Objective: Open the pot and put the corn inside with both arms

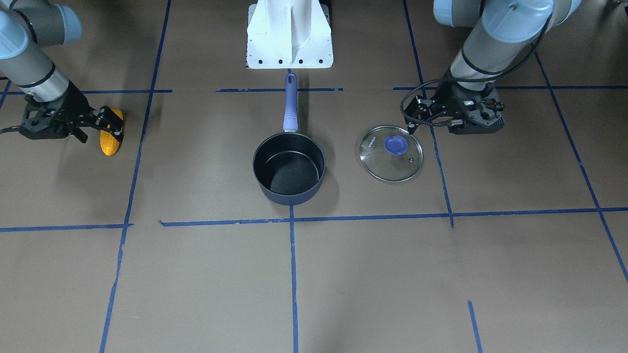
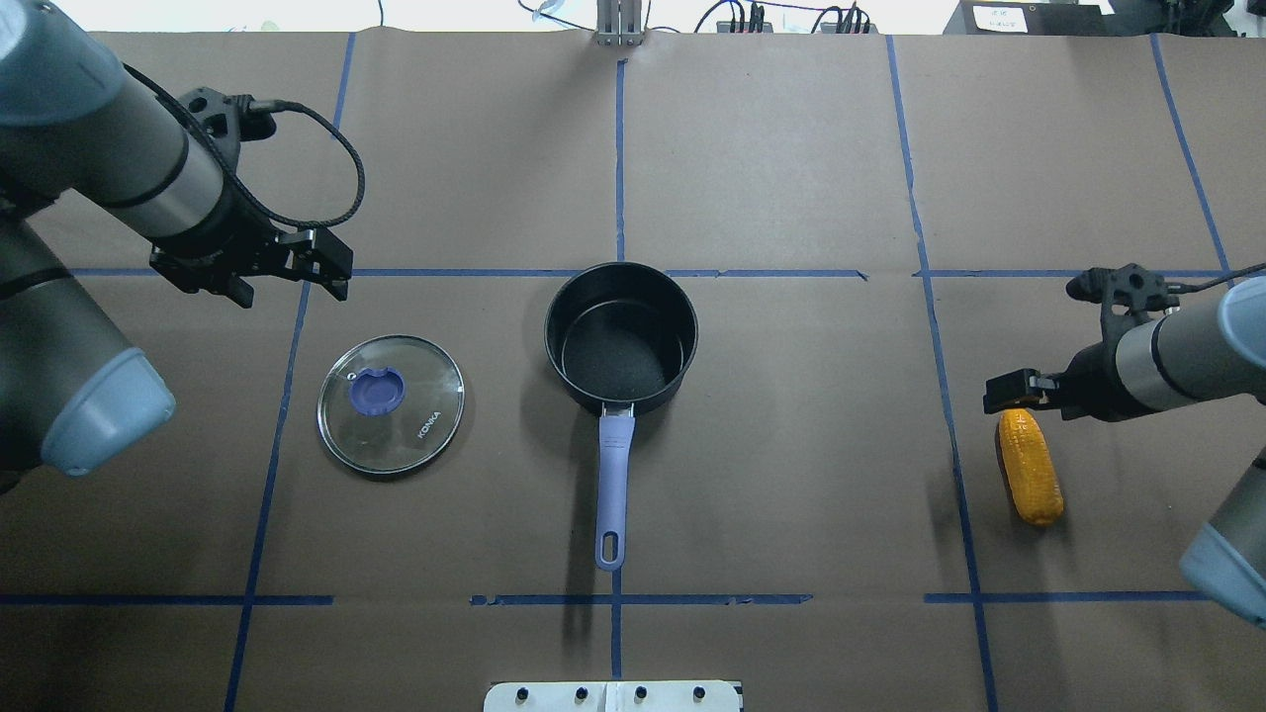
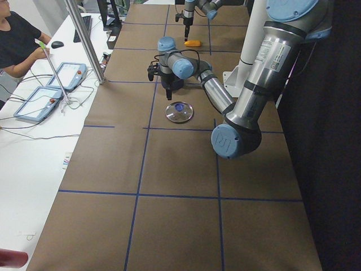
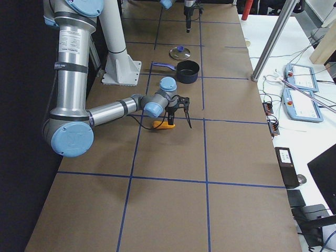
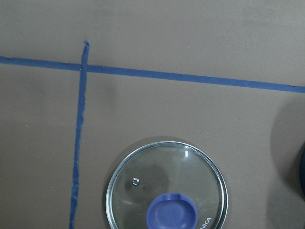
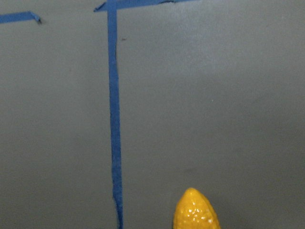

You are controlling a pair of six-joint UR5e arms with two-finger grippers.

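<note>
The pot (image 2: 621, 336) stands open at the table's middle, its black inside bare and its lavender handle (image 2: 612, 485) pointing toward the robot base. Its glass lid (image 2: 391, 403) with the blue knob lies flat on the table to the pot's left; it also shows in the left wrist view (image 5: 167, 186). My left gripper (image 2: 292, 282) hovers open and empty just beyond the lid. The corn (image 2: 1030, 467) lies on the table at the right. My right gripper (image 2: 1029, 396) is open over the corn's far end, not holding it. The corn's tip shows in the right wrist view (image 6: 195, 210).
Blue tape lines (image 2: 618, 148) divide the brown table cover into squares. The white robot base (image 1: 289, 34) stands behind the pot handle. An operator (image 3: 17, 45) sits at a side desk with control tablets (image 3: 39, 101) beyond the table's far edge.
</note>
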